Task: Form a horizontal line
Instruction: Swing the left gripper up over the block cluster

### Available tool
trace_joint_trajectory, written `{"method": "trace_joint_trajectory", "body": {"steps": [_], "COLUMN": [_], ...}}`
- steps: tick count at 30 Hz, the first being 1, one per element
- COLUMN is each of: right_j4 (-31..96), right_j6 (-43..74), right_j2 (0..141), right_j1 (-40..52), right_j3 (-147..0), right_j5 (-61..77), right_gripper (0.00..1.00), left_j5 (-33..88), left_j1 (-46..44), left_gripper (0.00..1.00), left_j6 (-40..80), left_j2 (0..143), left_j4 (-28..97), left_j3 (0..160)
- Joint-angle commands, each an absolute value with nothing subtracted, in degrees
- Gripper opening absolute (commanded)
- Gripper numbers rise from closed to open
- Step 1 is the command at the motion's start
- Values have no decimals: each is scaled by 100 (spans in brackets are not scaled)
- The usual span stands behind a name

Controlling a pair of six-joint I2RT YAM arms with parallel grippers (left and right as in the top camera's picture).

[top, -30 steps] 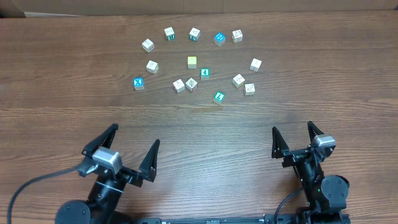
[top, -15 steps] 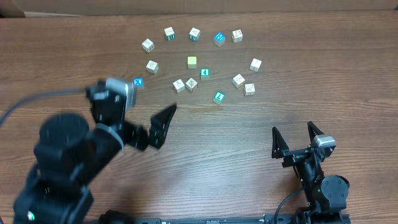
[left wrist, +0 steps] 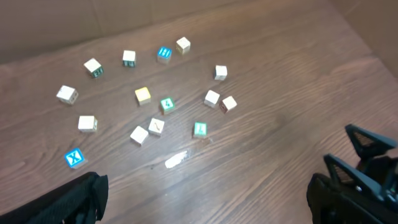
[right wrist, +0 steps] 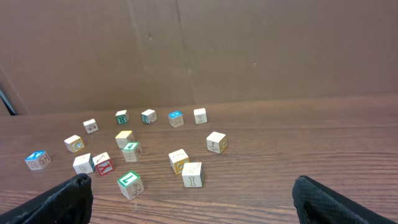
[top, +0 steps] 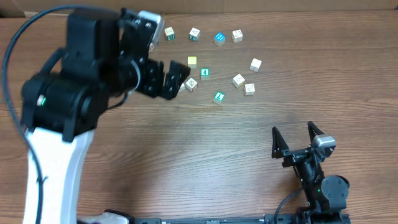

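The small cubes lie scattered at the far side of the table, and no row of four shows. The pale yellow cube [top: 192,61] [left wrist: 143,95] [right wrist: 124,138] lies near the middle of them. Whitish wooden cubes [top: 238,79] [left wrist: 157,126] [right wrist: 193,174] lie around it. My left gripper [top: 165,79] [left wrist: 205,208] is open and empty, held high above the left part of the scatter, where the arm hides some cubes in the overhead view. My right gripper [top: 294,138] [right wrist: 205,208] is open and empty near the front right, well short of the cubes.
Teal-faced cubes [top: 204,73] [top: 218,96] and a blue-faced cube [top: 219,38] lie among the others. Another blue cube [left wrist: 74,157] lies at the left. A brown cardboard wall [right wrist: 249,50] stands behind the table.
My left arm has risen from the front left and swung away from me, over the left side of the cubes. The right arm and the cubes have not moved.
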State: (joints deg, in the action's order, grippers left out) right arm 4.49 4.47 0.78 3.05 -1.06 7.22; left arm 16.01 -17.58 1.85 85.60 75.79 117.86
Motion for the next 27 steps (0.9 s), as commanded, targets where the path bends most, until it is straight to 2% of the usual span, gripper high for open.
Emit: {"method": "trace_joint_trajectory", "body": {"steps": [1,27], "right_j4": [423,423], "right_j6": [462,462], "right_j2": [16,16], "right_j1": [331,331], "right_j3": [-47,-47], "right_j5": [696,696], "right_gripper": [100,100], "left_j5": [1439,1804], "left_j1": [-1728,-1728], "left_gripper": [99,100], "left_j6": [14,40], "left_j2": [8862,9970], "left_j4": [7636,7734], "left_j3": [12049,12049]}}
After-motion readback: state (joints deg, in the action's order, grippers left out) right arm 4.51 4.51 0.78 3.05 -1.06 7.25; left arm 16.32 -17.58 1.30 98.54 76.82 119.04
